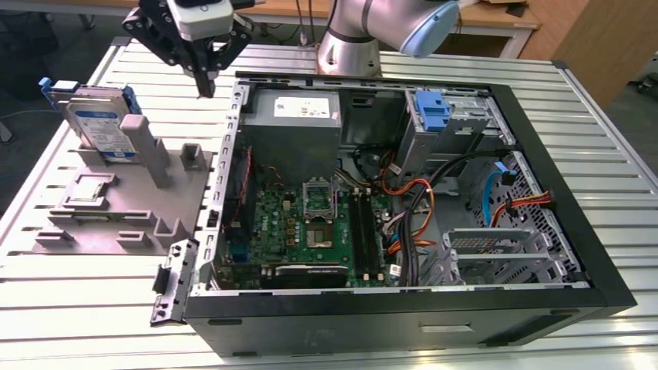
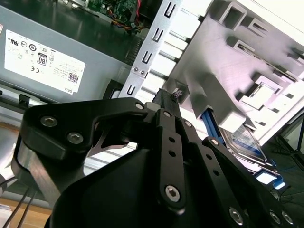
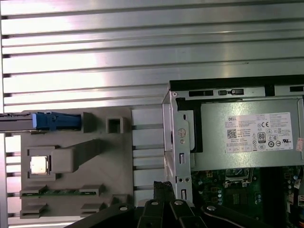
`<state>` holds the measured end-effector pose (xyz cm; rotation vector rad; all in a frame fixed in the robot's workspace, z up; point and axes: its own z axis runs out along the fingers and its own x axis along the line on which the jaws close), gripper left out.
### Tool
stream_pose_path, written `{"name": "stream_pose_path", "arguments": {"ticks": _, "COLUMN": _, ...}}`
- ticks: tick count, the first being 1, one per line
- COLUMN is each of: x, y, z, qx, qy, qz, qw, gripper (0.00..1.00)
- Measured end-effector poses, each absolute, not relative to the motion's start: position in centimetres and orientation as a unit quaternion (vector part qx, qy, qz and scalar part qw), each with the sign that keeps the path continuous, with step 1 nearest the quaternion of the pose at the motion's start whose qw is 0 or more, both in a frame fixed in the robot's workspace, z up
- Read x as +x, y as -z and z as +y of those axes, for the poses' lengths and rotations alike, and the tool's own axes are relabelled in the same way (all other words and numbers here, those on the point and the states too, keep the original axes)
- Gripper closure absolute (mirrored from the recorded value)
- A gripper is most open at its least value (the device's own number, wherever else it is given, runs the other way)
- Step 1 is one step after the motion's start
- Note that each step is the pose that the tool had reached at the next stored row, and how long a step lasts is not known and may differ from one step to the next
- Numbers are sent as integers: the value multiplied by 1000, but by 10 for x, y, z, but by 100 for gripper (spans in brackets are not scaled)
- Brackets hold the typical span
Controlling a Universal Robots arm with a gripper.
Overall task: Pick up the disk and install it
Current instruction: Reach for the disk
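The hand [image 1: 208, 86] hung clenched above the counter [image 1: 92, 308], between the computer case [image 1: 588, 223] and the disk [image 1: 101, 127] standing upright in a grey stand [image 1: 113, 208].

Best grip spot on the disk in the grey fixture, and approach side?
I'd pinch the disk across its two flat faces at the free upper edge, coming straight down. It stands on edge in the grey fixture, whose posts cover its lower part.

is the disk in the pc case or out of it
Out: the disk stands on edge in the grey holder beside the case, the gripper apart from it.
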<state>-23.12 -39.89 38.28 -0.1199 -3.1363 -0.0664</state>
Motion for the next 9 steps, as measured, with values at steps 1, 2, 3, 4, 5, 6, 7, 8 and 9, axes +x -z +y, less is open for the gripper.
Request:
{"name": "stream_pose_path", "arguments": {"ticks": 1, "x": -231, "y": -383, "z": -399, "qx": -38, "qy": 21, "qz": -999, "qw": 1, "gripper": 90}}
{"name": "stream_pose_path", "arguments": {"ticks": 2, "x": -232, "y": -383, "z": -399, "qx": -38, "qy": 21, "qz": -999, "qw": 2, "gripper": 90}}
{"name": "stream_pose_path", "arguments": {"ticks": 3, "x": -232, "y": -383, "z": -399, "qx": -38, "qy": 21, "qz": -999, "qw": 2, "gripper": 90}}
{"name": "stream_pose_path", "arguments": {"ticks": 4, "x": -232, "y": -383, "z": -399, "qx": -38, "qy": 21, "qz": -999, "qw": 2, "gripper": 90}}
{"name": "stream_pose_path", "arguments": {"ticks": 5, "x": -232, "y": -382, "z": -399, "qx": -38, "qy": 21, "qz": -999, "qw": 2, "gripper": 90}}
{"name": "stream_pose_path", "arguments": {"ticks": 6, "x": -232, "y": -382, "z": -399, "qx": -38, "qy": 21, "qz": -999, "qw": 2, "gripper": 90}}
{"name": "stream_pose_path", "arguments": {"ticks": 7, "x": -232, "y": -382, "z": -399, "qx": -38, "qy": 21, "qz": -999, "qw": 2, "gripper": 90}}
{"name": "stream_pose_path", "arguments": {"ticks": 8, "x": -233, "y": -382, "z": -399, "qx": -38, "qy": 21, "qz": -999, "qw": 2, "gripper": 90}}
{"name": "stream_pose_path", "arguments": {"ticks": 9, "x": -233, "y": -382, "z": -399, "qx": -38, "qy": 21, "qz": -999, "qw": 2, "gripper": 90}}
